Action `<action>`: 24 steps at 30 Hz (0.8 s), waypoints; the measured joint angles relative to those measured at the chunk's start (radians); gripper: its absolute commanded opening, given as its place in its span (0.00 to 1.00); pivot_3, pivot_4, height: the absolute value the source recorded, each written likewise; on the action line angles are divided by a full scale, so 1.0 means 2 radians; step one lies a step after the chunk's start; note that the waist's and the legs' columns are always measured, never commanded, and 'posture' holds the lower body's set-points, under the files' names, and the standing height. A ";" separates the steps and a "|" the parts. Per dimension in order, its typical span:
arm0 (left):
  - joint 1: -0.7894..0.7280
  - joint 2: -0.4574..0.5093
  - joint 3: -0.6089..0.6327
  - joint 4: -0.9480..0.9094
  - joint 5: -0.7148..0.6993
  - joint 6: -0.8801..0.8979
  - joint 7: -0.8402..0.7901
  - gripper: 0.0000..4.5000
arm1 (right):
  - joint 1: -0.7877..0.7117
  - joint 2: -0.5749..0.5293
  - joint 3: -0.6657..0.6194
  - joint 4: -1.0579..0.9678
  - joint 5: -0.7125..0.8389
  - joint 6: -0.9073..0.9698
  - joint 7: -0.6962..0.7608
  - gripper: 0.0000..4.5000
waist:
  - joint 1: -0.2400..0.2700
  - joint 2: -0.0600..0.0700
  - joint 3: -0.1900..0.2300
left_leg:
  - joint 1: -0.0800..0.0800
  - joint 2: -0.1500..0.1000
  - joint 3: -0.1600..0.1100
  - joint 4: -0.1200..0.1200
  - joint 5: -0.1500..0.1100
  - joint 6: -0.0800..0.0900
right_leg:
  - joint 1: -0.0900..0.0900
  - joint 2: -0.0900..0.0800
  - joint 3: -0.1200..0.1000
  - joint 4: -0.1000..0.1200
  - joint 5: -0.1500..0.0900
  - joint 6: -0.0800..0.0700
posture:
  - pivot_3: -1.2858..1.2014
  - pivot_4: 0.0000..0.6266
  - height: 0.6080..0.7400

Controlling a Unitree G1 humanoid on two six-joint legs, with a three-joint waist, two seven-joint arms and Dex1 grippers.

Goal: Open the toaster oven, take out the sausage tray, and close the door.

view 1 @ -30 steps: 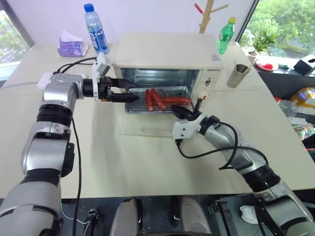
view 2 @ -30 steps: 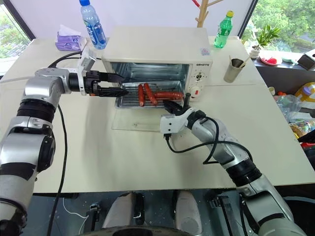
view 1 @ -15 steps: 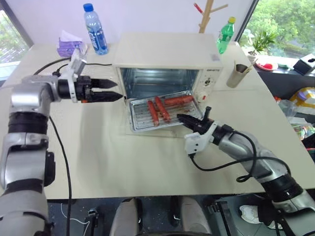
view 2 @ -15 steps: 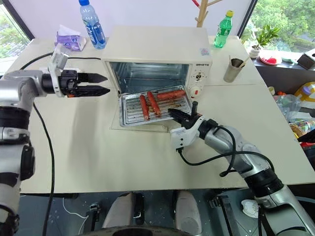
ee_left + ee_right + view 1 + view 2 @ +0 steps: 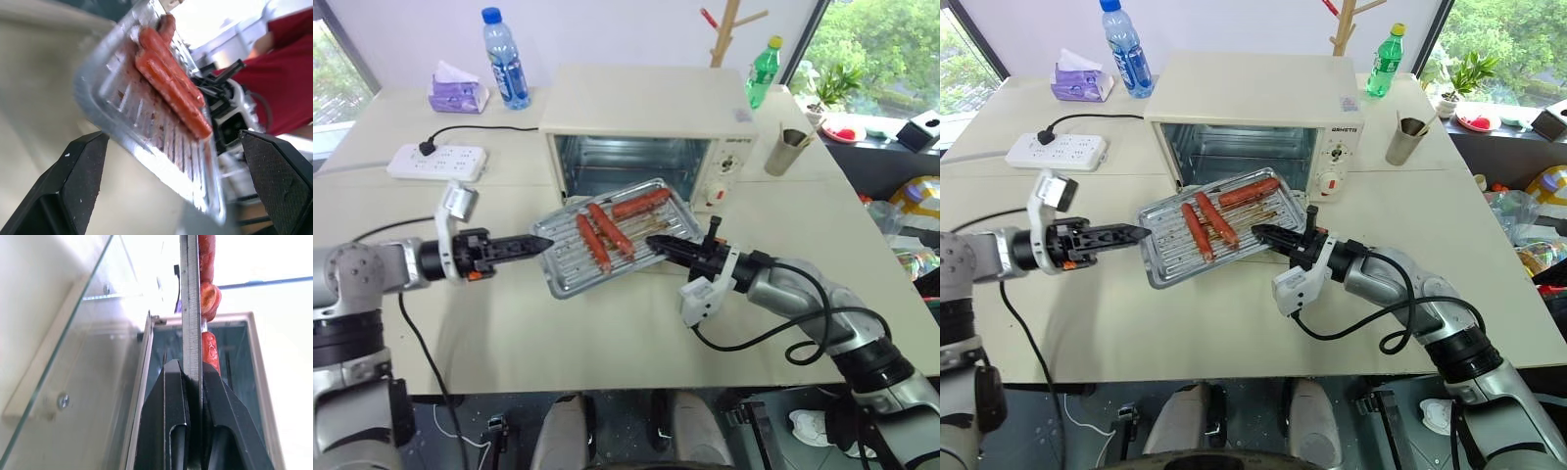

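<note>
A: Fingers first. Right gripper [image 5: 1268, 235]: both fingers pinched flat on the near right rim of the tray [image 5: 1167, 253], the metal edge sandwiched between the pads in the right wrist view. Left gripper [image 5: 1136, 233]: fingers spread wide, tips just at the tray's left edge, nothing between them; the tray edge sits in the gap in the left wrist view, and I cannot tell if it touches either finger.

B: Tray position?

A: Out of the oven [image 5: 1253, 98], held in the air in front of the cavity over the table [image 5: 1234, 333], tilted, with its left corner lower than the right. Three sausages [image 5: 1209, 220] lie on the rack, two side by side, one crosswise toward the back. Door [image 5: 88, 357] is down flat, glass visible under the tray.

B: Risks?

A: Judgement only: a one-sided pinch on a thin rim carries the whole load, so the tray could pivot or slip. The tilt could roll the sausages toward the low left corner. Lowering too near the oven could put the tray on the open glass and block closing.

B: Remaining?

A: Tray to be set down clear of the door, then door shut. Power strip [image 5: 1056, 150], bottles and cup stand well apart.
</note>
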 measured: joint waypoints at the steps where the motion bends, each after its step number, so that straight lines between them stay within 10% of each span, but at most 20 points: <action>1: 0.004 -0.008 0.008 -0.001 -0.011 0.011 0.019 1.00 | -0.002 0.001 0.001 0.004 0.002 -0.005 0.004 0.00 | 0.000 0.000 0.000 | 0.000 0.000 0.000 0.000 0.000 0.000 | 0.000 0.000 0.000 0.000 0.000 0.000 | 0.52 0.24 0.87; 10: 0.037 -0.033 0.021 -0.005 -0.118 0.019 0.143 1.00 | -0.015 0.019 0.003 0.013 0.005 -0.014 0.025 0.00 | 0.001 0.000 0.000 | 0.001 0.000 0.000 0.000 0.000 -0.001 | 0.000 0.000 0.000 0.000 0.000 0.000 | 0.52 0.24 0.87; 13: 0.037 -0.031 0.022 0.008 -0.146 0.019 0.168 0.82 | -0.015 0.019 0.003 0.015 0.005 -0.014 0.027 0.00 | 0.001 0.000 0.000 | 0.001 0.000 0.000 0.000 0.000 -0.001 | 0.001 0.000 0.000 0.000 0.000 0.000 | 0.52 0.24 0.87; 20: 0.034 -0.031 0.020 0.038 -0.196 0.019 0.202 0.04 | -0.014 0.019 0.000 0.015 0.006 -0.012 0.031 0.00 | 0.000 0.000 0.000 | 0.001 0.000 0.000 0.000 0.000 -0.001 | 0.001 0.000 0.000 0.000 0.000 0.000 | 0.52 0.24 0.87; 24: 0.035 -0.030 0.016 0.057 -0.221 0.019 0.222 0.00 | -0.014 0.017 -0.004 0.012 0.002 -0.014 0.033 0.00 | 0.000 -0.001 0.000 | 0.001 0.000 0.000 0.000 0.001 -0.001 | 0.001 0.000 0.000 0.000 0.000 0.000 | 0.52 0.24 0.87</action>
